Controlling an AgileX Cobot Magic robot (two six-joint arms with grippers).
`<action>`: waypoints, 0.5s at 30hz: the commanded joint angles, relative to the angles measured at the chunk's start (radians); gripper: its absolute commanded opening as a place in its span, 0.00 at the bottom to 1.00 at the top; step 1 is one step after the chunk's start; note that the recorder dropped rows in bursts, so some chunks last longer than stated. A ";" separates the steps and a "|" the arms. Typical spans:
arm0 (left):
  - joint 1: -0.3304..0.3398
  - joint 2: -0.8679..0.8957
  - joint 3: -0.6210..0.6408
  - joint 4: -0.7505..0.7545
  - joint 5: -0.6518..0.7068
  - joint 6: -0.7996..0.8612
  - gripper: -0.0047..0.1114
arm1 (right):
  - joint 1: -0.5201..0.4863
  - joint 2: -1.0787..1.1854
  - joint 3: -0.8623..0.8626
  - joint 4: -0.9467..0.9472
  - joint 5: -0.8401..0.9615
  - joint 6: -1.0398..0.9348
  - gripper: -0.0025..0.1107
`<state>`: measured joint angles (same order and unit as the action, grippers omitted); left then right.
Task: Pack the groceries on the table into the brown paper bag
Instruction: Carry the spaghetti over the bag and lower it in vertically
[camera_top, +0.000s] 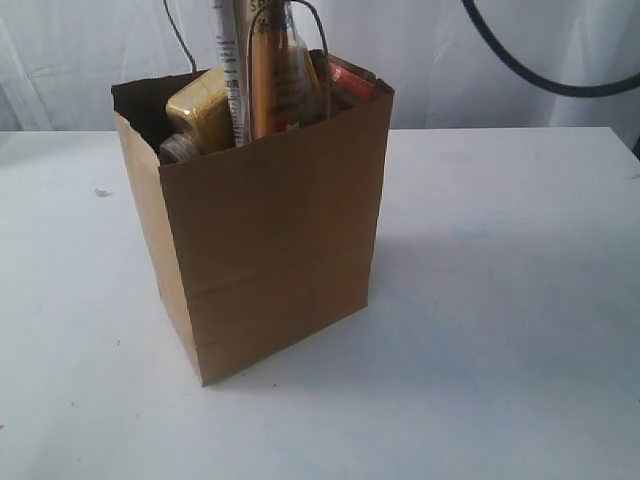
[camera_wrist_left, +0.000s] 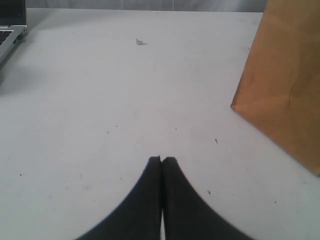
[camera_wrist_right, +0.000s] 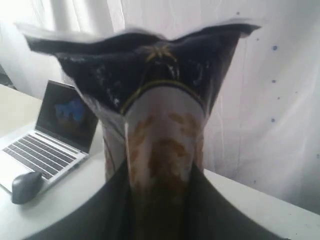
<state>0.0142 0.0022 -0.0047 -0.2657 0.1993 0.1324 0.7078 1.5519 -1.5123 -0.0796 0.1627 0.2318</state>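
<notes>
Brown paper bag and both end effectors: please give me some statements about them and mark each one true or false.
1. The brown paper bag stands upright on the table. True.
2. The bag is empty. False: the jar with olive-yellow lid shows at its top.
3. The left end effector is shut and holds nothing. True.
4. The right end effector is open and empty. False: it grips the long spaghetti pack.
5. A laptop lies inside the bag. False: the laptop sits on the table.
</notes>
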 joint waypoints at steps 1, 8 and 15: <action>-0.004 -0.002 0.005 -0.007 -0.005 0.002 0.04 | 0.001 -0.024 -0.003 0.035 -0.088 0.023 0.02; -0.004 -0.002 0.005 -0.007 -0.005 0.002 0.04 | 0.001 -0.024 0.097 0.033 -0.203 -0.028 0.02; -0.004 -0.002 0.005 -0.007 -0.005 0.002 0.04 | 0.001 -0.024 0.190 0.013 -0.345 -0.079 0.02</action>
<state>0.0142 0.0022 -0.0047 -0.2657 0.1993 0.1324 0.7078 1.5506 -1.3391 -0.0496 -0.0710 0.1901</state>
